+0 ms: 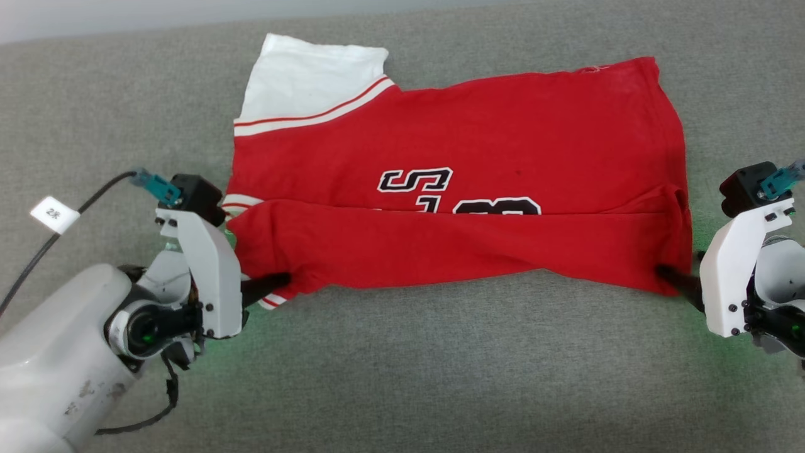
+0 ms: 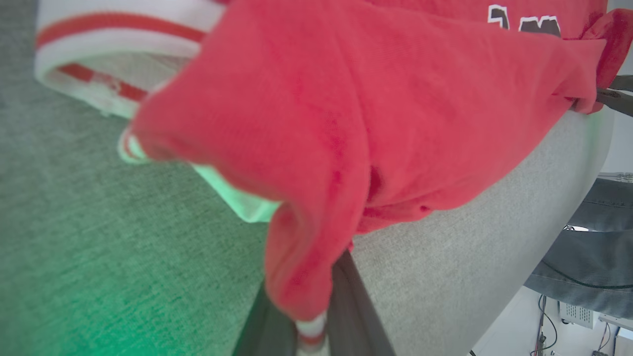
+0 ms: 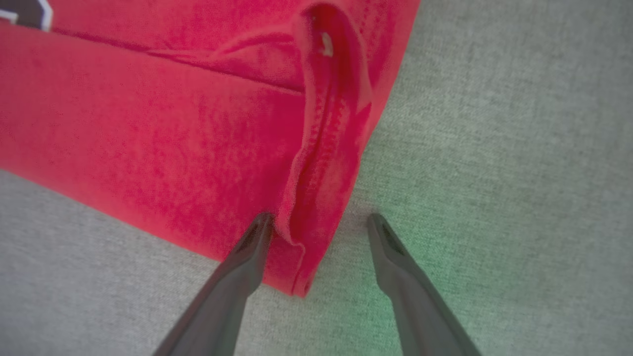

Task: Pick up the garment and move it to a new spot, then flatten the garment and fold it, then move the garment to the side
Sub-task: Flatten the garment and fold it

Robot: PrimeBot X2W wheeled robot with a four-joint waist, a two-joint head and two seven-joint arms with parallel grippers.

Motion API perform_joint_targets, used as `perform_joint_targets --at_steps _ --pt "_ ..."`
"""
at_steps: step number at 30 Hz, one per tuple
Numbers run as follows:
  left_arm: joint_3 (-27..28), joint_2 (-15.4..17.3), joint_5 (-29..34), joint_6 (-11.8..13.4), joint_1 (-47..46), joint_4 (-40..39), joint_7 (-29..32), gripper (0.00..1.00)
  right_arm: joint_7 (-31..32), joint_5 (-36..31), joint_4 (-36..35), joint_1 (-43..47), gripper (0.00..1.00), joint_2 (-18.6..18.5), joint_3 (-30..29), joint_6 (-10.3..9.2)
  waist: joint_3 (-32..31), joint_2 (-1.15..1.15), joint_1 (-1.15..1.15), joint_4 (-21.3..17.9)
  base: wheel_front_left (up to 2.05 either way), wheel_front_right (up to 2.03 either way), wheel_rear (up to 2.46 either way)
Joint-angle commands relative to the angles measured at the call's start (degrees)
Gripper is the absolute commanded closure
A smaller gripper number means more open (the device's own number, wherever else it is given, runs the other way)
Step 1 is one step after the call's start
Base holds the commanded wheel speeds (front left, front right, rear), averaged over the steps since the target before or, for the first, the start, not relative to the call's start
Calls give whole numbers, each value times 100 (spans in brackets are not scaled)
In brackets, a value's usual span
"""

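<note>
The garment point(image 1: 453, 207) lies spread sideways on the grey cloth-covered counter point(image 1: 402, 377), and everything else is placed from it. Its white sleeve point(image 1: 308, 75), edged in red-and-white stripes, sticks out at its far left corner. Its near long edge is turned up over the front as a plain red band, which hides the lower part of the black, white-outlined print point(image 1: 418, 180). The left gripper point(image 1: 277, 284) is at the garment's near left corner. In the left wrist view its jaws are pressed together on a bunched fold of red cloth with a bit of striped trim caught between the two dark fingers point(image 2: 356, 306), and the cloth rises from that pinch in a loose, rumpled peak. The right gripper point(image 1: 668, 274) is at the garment's near right corner. In the right wrist view its jaws stand spread, one finger point(image 3: 247, 252) lying over the red cloth and the other on bare counter just beside the garment, so the hemmed corner sits between them unpinched. A black cable carrying a small white tag point(image 1: 55, 215) runs across the counter to the left of the garment, well apart from it. A green glow falls on the counter near both of the garment's near corners.
</note>
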Motion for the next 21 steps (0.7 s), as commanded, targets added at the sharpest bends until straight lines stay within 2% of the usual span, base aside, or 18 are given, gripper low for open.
perform_joint_targets --at_steps 1,8,13,21 --pt "-170 -139 46 2 165 73 28 100 -20 35 57 -29 100 25 67 -6 20 0 0 26 0 0 0" --pt "-177 -184 138 -113 284 171 -205 100 -123 152 165 141 100 -184 91 -6 -180 0 0 89 0 0 0" --pt "-199 -71 149 -173 522 -68 -385 100 -217 314 128 351 100 -331 -6 -6 -477 0 0 172 0 0 0" --pt "-203 449 217 151 1158 -1080 -728 100 -19 550 -461 1126 100 -807 18 -6 -792 0 0 309 0 0 0"
